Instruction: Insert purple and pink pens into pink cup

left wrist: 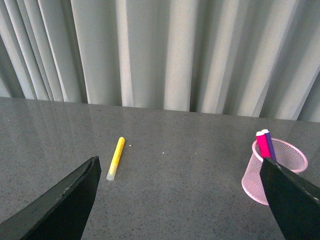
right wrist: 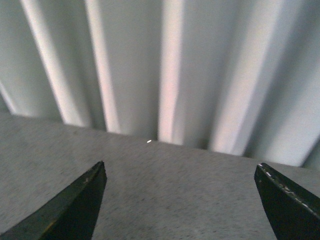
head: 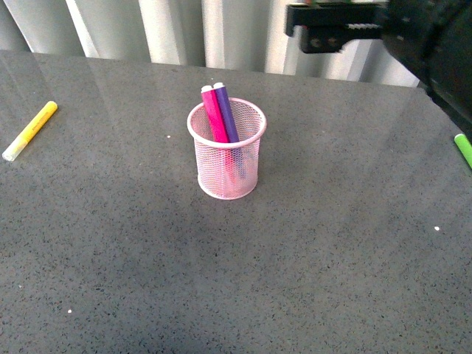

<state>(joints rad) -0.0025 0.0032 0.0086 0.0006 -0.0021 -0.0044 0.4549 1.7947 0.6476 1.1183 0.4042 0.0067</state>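
Note:
The pink cup [head: 227,173] stands upright near the middle of the grey table. The pink pen [head: 214,110] and the purple pen [head: 227,110] stand side by side inside it, pale caps up, leaning toward its back left rim. My right gripper [head: 310,28] hangs open high at the back right, well above and beyond the cup; in its wrist view the right gripper [right wrist: 180,167] holds nothing and faces the curtain. My left gripper [left wrist: 179,170] is open and empty. Its wrist view has the cup [left wrist: 255,185], the pink pen [left wrist: 262,145] and the purple pen [left wrist: 270,142] beside one finger.
A yellow marker [head: 29,130] lies on the table at the far left, also the yellow marker [left wrist: 115,158] in the left wrist view. A green marker [head: 463,150] pokes in at the right edge. A pale pleated curtain [head: 184,29] hangs behind the table's far edge.

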